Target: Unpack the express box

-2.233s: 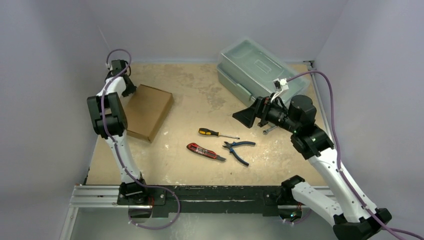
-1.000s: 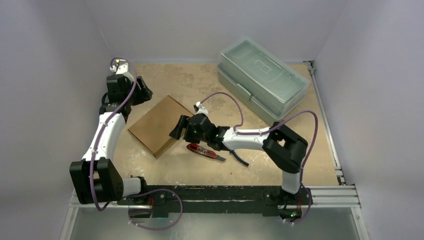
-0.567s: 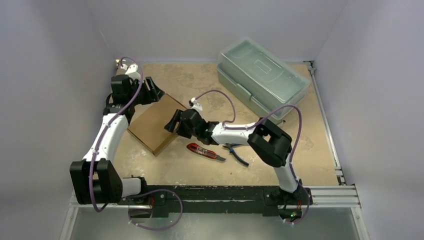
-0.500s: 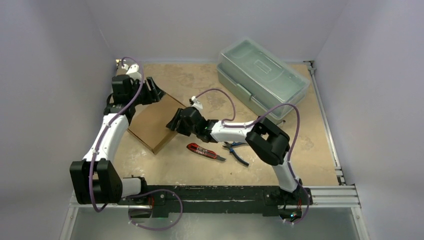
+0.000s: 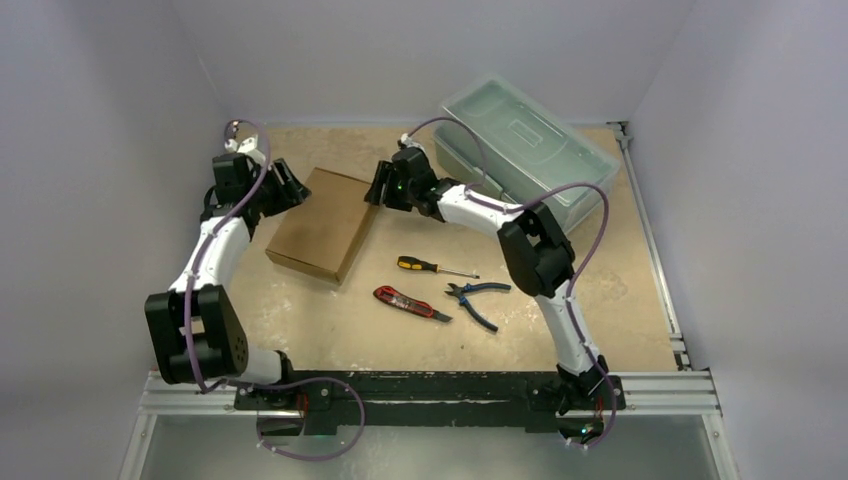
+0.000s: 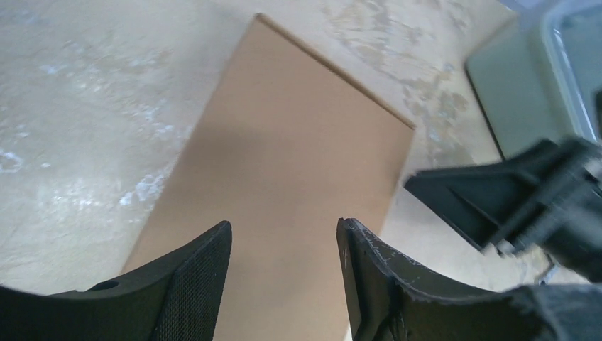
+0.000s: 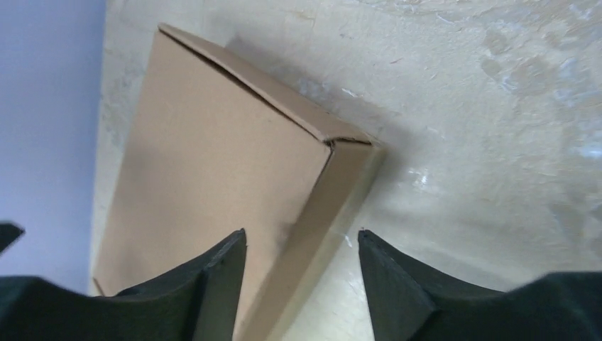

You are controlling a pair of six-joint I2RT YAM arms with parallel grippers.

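Hovering at the far left corner of the express box [image 5: 325,222], the left arm [image 5: 222,245] holds its jaws spread wide over the lid. The box lies flat and closed on the desk [image 5: 400,345]. At the box's far right corner the right arm [image 5: 470,208] has its jaws wide apart too, straddling that edge; whether they touch the cardboard cannot be told. Right of the box lie a red utility knife [image 5: 410,303], a screwdriver [image 5: 430,266] and pliers [image 5: 478,297]; farther right stands a translucent toolbox [image 5: 520,140].
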